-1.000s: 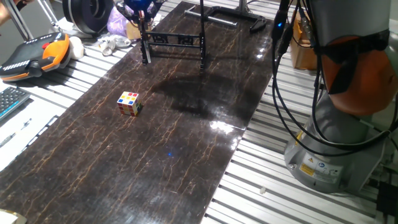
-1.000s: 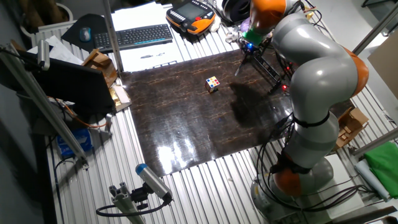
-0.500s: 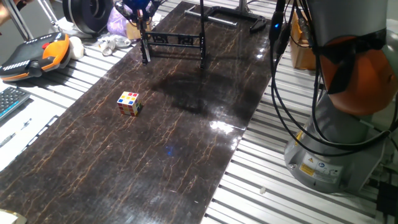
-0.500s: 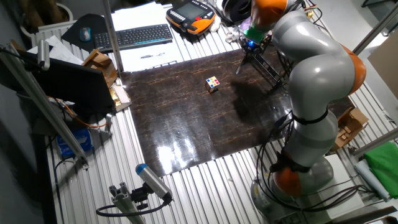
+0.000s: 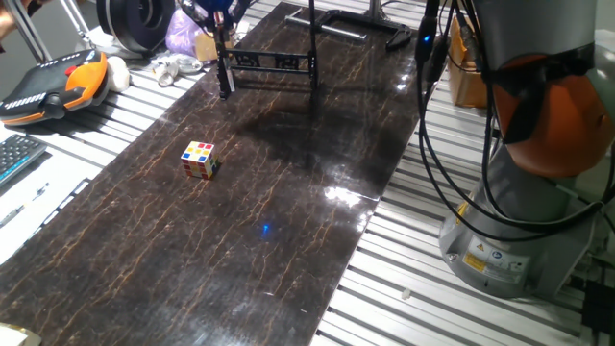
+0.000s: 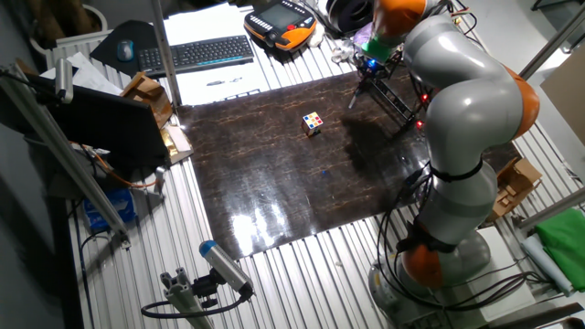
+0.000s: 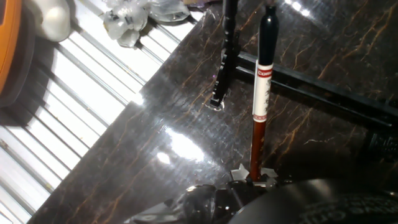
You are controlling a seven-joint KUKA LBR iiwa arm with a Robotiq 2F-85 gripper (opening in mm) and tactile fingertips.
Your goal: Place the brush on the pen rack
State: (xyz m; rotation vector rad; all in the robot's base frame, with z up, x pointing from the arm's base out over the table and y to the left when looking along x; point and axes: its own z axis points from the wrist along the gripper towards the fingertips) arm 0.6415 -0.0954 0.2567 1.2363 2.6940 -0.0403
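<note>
My gripper (image 5: 213, 12) hangs over the left end of the pen rack (image 5: 272, 61), a black frame with two upright legs and a lattice crossbar at the far end of the dark table. In the hand view the gripper (image 7: 252, 176) is shut on the brush (image 7: 259, 106), a reddish-brown stick with a white label and a black tip. It points out along the fingers, just right of a rack leg (image 7: 224, 56) and across the crossbar (image 7: 323, 90). From the other side the gripper (image 6: 370, 64) is beside the rack (image 6: 395, 99).
A multicoloured puzzle cube (image 5: 200, 160) sits on the table's left half and shows in the other fixed view (image 6: 313, 123). An orange teach pendant (image 5: 58, 82) and a keyboard (image 6: 196, 53) lie off the table. The robot base (image 5: 509, 240) and cables stand at the right.
The gripper with the brush has shifted slightly at the same height. The cube and the rack have not moved.
</note>
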